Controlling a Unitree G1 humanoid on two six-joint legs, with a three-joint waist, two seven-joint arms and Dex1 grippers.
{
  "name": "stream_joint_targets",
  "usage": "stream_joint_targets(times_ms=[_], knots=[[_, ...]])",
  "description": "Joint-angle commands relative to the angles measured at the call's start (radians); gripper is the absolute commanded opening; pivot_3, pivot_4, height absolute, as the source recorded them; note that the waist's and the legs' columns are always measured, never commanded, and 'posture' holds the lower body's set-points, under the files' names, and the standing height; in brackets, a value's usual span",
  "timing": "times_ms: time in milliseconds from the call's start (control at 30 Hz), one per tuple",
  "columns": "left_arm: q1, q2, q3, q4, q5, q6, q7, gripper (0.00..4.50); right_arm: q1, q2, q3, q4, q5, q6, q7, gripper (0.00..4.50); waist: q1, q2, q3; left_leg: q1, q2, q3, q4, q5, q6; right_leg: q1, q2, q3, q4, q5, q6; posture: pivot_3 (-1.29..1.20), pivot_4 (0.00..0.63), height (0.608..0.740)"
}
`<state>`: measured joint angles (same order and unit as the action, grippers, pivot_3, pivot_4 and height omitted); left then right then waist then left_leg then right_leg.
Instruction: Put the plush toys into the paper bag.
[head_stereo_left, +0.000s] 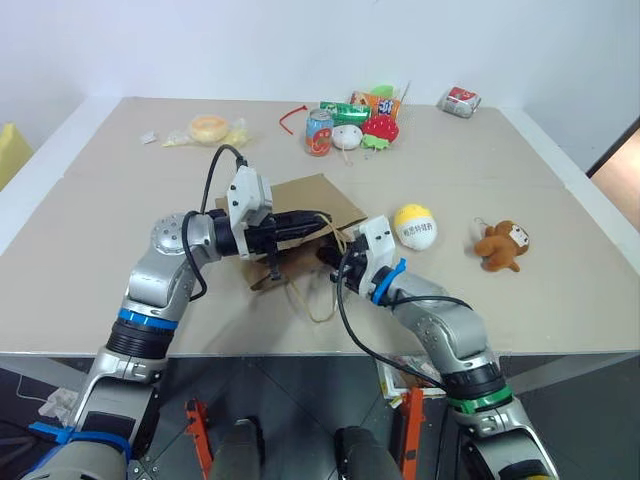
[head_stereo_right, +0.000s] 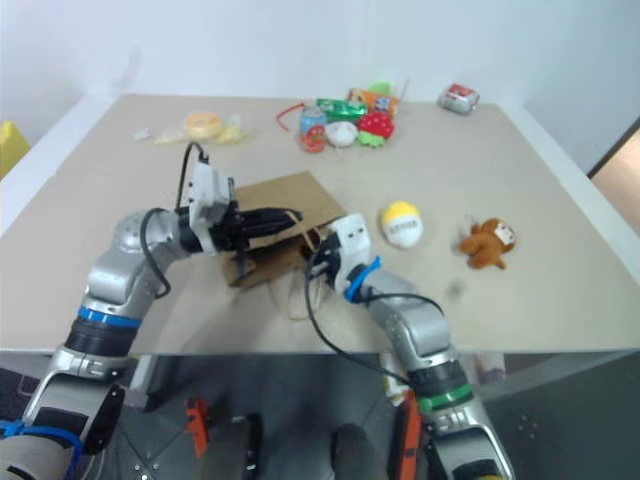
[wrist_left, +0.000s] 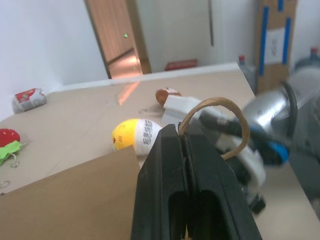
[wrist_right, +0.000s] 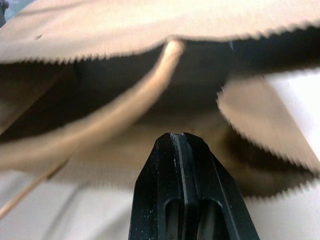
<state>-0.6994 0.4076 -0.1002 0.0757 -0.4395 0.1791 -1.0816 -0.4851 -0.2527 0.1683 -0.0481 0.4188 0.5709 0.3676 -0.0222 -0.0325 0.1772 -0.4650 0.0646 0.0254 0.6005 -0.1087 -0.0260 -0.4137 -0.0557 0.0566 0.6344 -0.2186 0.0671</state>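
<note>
The brown paper bag lies flat mid-table with its mouth toward me. My left gripper reaches in from the left and is shut on one tan cord handle, lifting the bag's upper edge. My right gripper is shut with nothing in it, its tip just at the open mouth of the bag. The white egg toy with a yellow top rests just right of the bag. Farther right lies the brown monkey toy. Both toys lie free on the table.
At the table's far side stand a red soda can, a strawberry toy, a small white ball and snack packets. A wrapped bun lies far left, a crumpled packet far right. The second handle trails toward the near edge.
</note>
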Motion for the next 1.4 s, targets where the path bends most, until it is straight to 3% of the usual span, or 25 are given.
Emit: stream_joint_targets(times_ms=[33,267,433,800,1067,1400], knots=[[-0.045,-0.021,0.042,-0.032,-0.028,0.05,0.062,0.0,-0.037,0.033,-0.003,0.025,-0.056,-0.067,-0.007,0.04,0.0,0.0,0.0,0.0,0.0,0.0,0.0,0.0,0.0,0.0,0.0,0.0,0.0,0.0,0.0,0.0,0.15,0.74],[-0.066,-0.049,0.041,-0.009,-0.003,0.058,0.106,0.0,-0.044,0.035,0.07,0.103,-0.187,0.003,-0.038,0.04,-0.001,0.0,0.0,0.0,0.0,0.0,0.0,0.0,0.0,-0.001,0.001,0.0,0.002,0.001,-0.001,0.0,0.15,0.74],[-0.076,-0.074,0.056,-0.025,-0.008,0.045,0.139,0.0,-0.067,0.066,0.031,0.191,-0.236,0.057,-0.105,0.04,-0.001,0.0,0.0,0.0,0.0,0.0,0.0,0.0,0.0,-0.001,0.001,0.001,0.002,0.0,-0.001,0.0,0.15,0.74],[-0.132,-0.166,0.1,0.006,0.132,-0.374,0.263,0.0,-0.09,0.095,0.004,0.217,-0.251,0.049,-0.099,0.04,0.0,0.0,0.0,0.001,0.0,0.0,0.0,0.0,0.0,0.0,0.0,0.001,0.002,0.004,-0.002,0.0,0.15,0.74],[-0.171,-0.18,0.072,0.068,0.265,-0.727,0.301,0.0,-0.078,0.099,-0.006,0.217,-0.249,0.051,-0.096,0.04,0.0,0.0,0.0,0.001,0.0,0.0,0.0,0.001,0.001,-0.001,0.0,0.001,0.002,0.005,-0.003,0.0,0.15,0.74],[-0.144,-0.18,0.027,0.094,0.262,-0.853,0.277,0.0,-0.076,0.095,-0.007,0.215,-0.25,0.059,-0.088,0.04,0.0,0.0,0.0,0.001,0.0,0.001,0.0,0.001,0.0,-0.001,0.0,0.001,0.002,0.005,-0.003,0.0,0.15,0.74]])
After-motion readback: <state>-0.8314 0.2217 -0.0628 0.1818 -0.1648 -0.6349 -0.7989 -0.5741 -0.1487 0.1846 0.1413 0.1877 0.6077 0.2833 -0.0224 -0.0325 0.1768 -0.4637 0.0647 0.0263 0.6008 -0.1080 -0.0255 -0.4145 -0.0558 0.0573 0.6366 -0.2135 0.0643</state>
